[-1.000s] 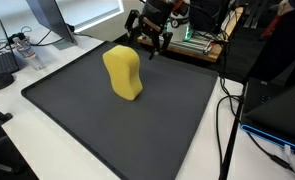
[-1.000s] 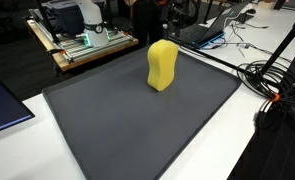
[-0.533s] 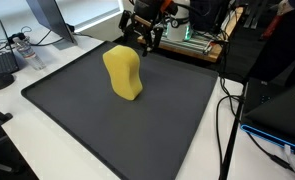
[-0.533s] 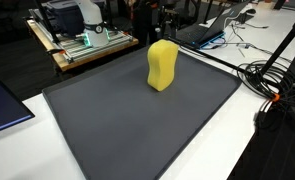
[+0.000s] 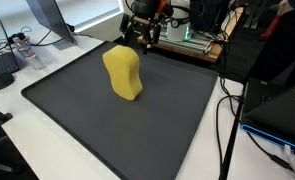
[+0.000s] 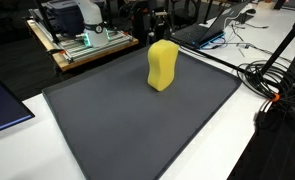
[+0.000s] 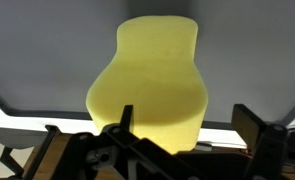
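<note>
Change noted: over the last second the robot's black two-fingered hand [image 5: 143, 40] has drawn slightly sideways and down, along the far edge of the mat. It now hangs at about 1 o'clock from the yellow block in an exterior view. Its fingers [image 7: 125, 118] stand wide apart and carry nothing. The wrist view shows the block framed between and beyond them with no contact. By my judgement the shift is a small alignment only; nothing is gripped.

Item under work: a soft-looking yellow block with a waisted, vase-like outline [image 5: 123, 72]. It stands upright and unmoved in both exterior views [image 6: 162, 64]. It sits toward 11 o'clock of the mat's centre in an exterior view, near the far edge.

Surface: a large dark grey mat [image 5: 137, 130] lies flat on a white table [image 5: 27, 135]. The block is the only thing on the mat.

Room: a workshop or lab setting, cluttered round the table.
- A monitor [image 5: 47, 18] stands at 10 o'clock.
- Black cables [image 5: 227, 110] trail at 3 o'clock.
- A wooden tray of electronics [image 6: 87, 45] stands beyond the far edge.
- A laptop [image 6: 212, 30] is beyond the mat's right edge – well apart from the block.
</note>
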`<state>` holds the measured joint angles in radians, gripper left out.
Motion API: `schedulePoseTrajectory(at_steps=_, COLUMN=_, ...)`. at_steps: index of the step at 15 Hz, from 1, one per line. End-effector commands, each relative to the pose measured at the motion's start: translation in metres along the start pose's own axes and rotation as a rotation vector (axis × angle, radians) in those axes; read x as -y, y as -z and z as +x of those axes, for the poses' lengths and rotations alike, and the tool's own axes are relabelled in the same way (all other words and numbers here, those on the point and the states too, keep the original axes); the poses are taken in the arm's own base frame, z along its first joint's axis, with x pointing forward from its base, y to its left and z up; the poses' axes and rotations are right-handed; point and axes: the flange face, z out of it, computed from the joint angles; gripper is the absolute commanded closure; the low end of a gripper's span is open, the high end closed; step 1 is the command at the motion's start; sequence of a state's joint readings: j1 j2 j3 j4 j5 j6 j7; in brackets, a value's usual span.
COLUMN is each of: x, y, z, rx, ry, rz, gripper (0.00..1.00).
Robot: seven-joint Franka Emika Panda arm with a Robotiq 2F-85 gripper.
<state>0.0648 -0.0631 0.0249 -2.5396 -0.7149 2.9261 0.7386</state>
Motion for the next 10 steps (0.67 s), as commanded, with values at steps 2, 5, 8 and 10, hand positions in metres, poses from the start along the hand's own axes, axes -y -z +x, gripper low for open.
schedulePoseTrajectory(at_steps=2, x=-0.009, y=0.030, z=-0.030, rx=-0.096, ry=0.023, rz=0.039, gripper=0.00)
schedulePoseTrajectory(at_steps=5, x=-0.014, y=0.055, z=-0.034, rx=-0.180, ry=0.056, rz=0.024, gripper=0.00)
schedulePoseTrajectory(at_steps=8, x=-0.017, y=0.068, z=-0.041, rx=-0.228, ry=0.068, rz=0.033, gripper=0.00)
schedulePoseTrajectory(at_steps=10, x=-0.023, y=0.069, z=-0.052, rx=-0.237, ry=0.048, rz=0.091, gripper=0.00)
